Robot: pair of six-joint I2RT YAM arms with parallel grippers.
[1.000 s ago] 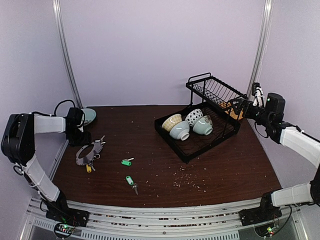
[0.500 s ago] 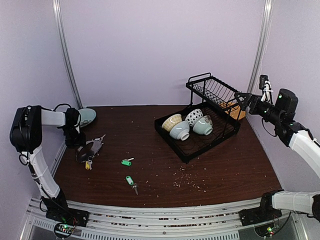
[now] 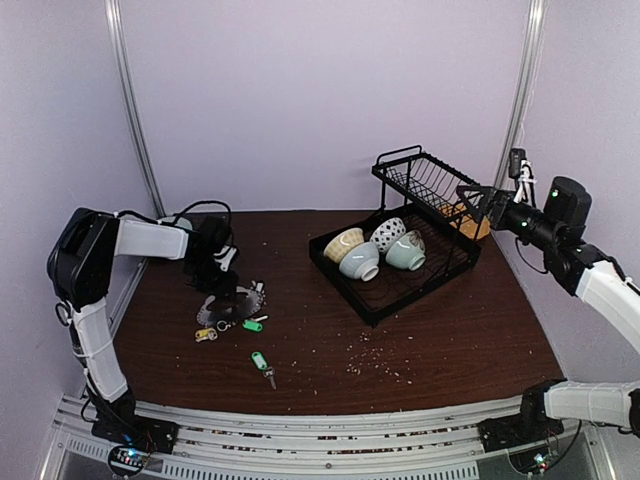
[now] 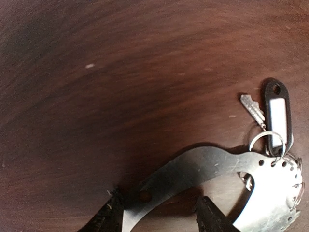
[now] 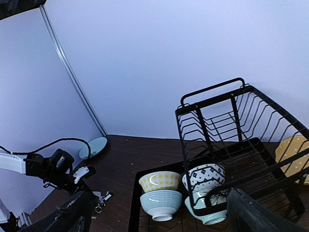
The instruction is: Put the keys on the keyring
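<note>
- Right pincer point(image 3: 480, 205): fingers wide apart, idle beside the dish rack point(image 3: 342, 287).
- Left pincer point(image 4: 159, 217): open over the keyring point(image 4: 207, 162), not gripping it.
- Loose keys point(image 3: 253, 324): just beyond the keyring from the left pincer, not yet threaded.

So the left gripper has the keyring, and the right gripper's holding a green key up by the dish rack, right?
Not quite. The left gripper is open over the keyring, not gripping it, and the right gripper, up by the dish rack, is open and holds nothing, as the right wrist view shows. In the top view a green key lies loose on the table.
</note>
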